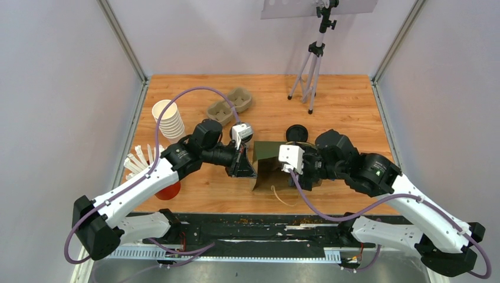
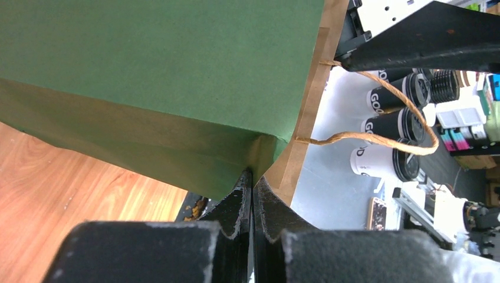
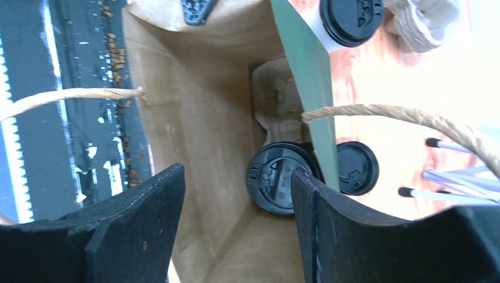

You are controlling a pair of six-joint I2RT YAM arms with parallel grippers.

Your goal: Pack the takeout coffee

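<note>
At the lower centre of the left wrist view, my left gripper is pinched fully closed on a corner of the paper bag by its mouth. The fingers meet with only the paper between them. The bag's outside is matte green and its inside is brown kraft, with a handle of twisted twine looping off the rim. Its base is out of sight. From overhead my left wrist covers the ground just beyond the bag. In the right wrist view my right gripper hangs over the bag's mouth with its jaws wide apart and nothing between them. Between the fingers I look straight down the creased brown walls. A moulded pulp carrier sits deep inside at upper centre, grey-beige and lumpy. Just below it is the cup in the bag. Its round, glossy black lid faces my camera, so its long axis runs along the bag's depth, and its sides are hidden. To the right, the green wall cuts across a black lid outside on the wood-grain table, and I cannot make out whether there are a cup's sides under it. At the upper right, a white-sided cup is cropped by the frame edge, lid toward me.
</note>
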